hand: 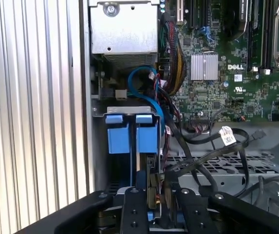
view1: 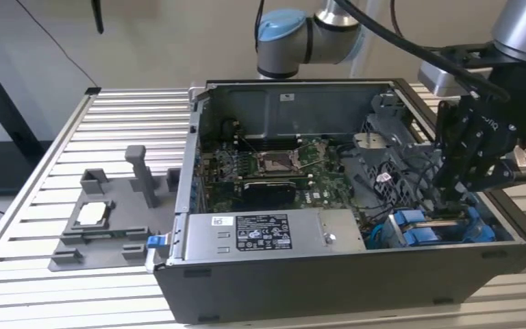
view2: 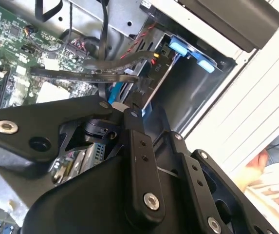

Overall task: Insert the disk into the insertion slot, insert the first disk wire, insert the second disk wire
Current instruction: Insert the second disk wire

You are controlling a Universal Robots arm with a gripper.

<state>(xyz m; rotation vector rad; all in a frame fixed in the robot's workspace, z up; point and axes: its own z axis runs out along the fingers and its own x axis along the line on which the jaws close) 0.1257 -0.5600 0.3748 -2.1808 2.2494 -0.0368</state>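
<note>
The disk [hand: 118, 139] sits inside the insertion slot [hand: 129, 110] at the case's front corner, on the exterior view's right. Its blue carrier tabs [view1: 411, 232] face out of the bay and also show in the second wrist view [view2: 183, 48]. My black gripper [view1: 448, 202] reaches down into the case at the disk's inner end. Its fingers stand close together on the connector of a blue disk wire [hand: 146, 95], which curves down to them [hand: 149, 183]. A black wire bundle with red strands [view2: 129, 63] runs to the disk's end beside the gripper [view2: 124, 103].
The open computer case [view1: 336, 288] lies on a slatted metal table [view1: 25, 274]. Inside are the motherboard [view1: 272, 164], the power supply [view1: 254, 233] and loose black cables [hand: 227, 139]. A grey stand with upright posts [view1: 107, 219] stands at the exterior view's left.
</note>
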